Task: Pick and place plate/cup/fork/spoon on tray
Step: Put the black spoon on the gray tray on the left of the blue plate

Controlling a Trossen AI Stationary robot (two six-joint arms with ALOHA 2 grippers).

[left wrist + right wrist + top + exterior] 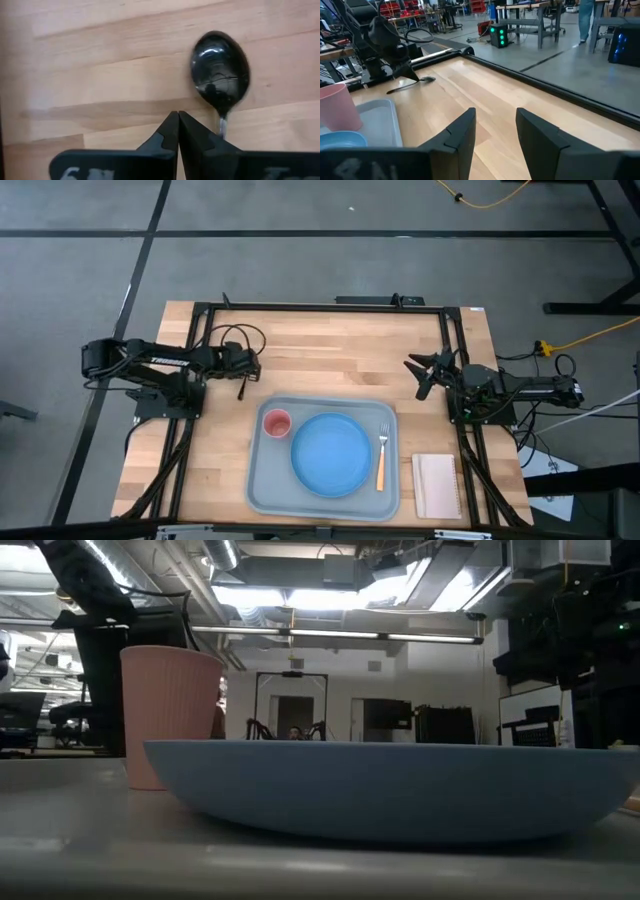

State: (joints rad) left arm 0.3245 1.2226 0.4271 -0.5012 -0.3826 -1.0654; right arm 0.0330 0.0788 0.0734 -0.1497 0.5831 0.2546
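Observation:
The dark spoon (220, 70) lies flat on the wood to the left of the tray's far-left corner, bowl toward the far edge. My left gripper (178, 122) is shut, its tips pointing steeply down right beside the spoon's neck (222, 125). The pale tray (262, 490) holds the blue plate (330, 455) in its middle. The pink cup (276, 423) stands upright in the tray's far-left corner. The orange-handled fork (381, 460) lies along the tray's right side. My right gripper (495, 130) hovers open and level at the table's right side, touching nothing. My left gripper comes at the spoon from above, slanting down, with its fingers shut against each other. The spoon's neck runs past the side of one finger (205, 145). Whether that finger touches the spoon, I cannot tell. The spoon rests on the table.
A small white pad (436, 485) lies right of the tray near the front edge. A black frame rail (320, 308) runs around the tabletop. Bare wood stretches between the two arms, beyond the tray's far rim.

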